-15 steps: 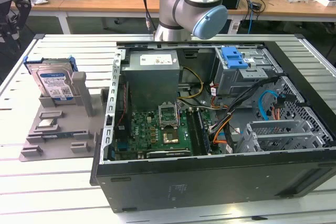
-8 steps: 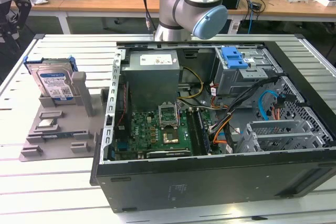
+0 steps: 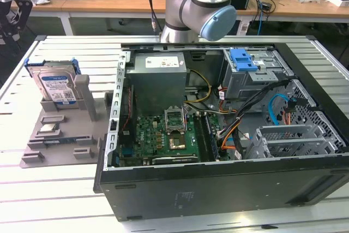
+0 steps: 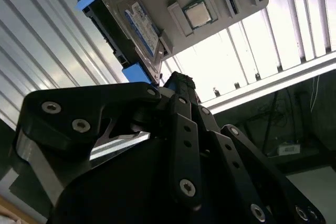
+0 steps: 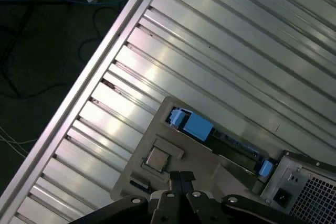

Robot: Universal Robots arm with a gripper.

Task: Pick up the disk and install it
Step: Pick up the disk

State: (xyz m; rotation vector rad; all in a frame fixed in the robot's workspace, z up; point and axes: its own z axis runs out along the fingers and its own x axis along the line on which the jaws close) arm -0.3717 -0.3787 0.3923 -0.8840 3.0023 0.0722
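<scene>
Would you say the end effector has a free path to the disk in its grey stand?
Probably yes: the disk stands upright in the grey stand, outside the computer case, its top edge uncovered, and the end effector hangs above it with nothing between.

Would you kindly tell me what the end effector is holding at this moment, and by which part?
Nothing is held. The end effector is shut with nothing in it, while the disk stands upright in the grey stand, apart from it.

The disk (image 5: 220,140) is held edgewise in the grey stand (image 5: 223,174) on the ribbed bench (image 5: 210,51), at one o'clock from the closed tool (image 5: 181,177); a processor chip (image 5: 156,158) is seated at eleven.
</scene>
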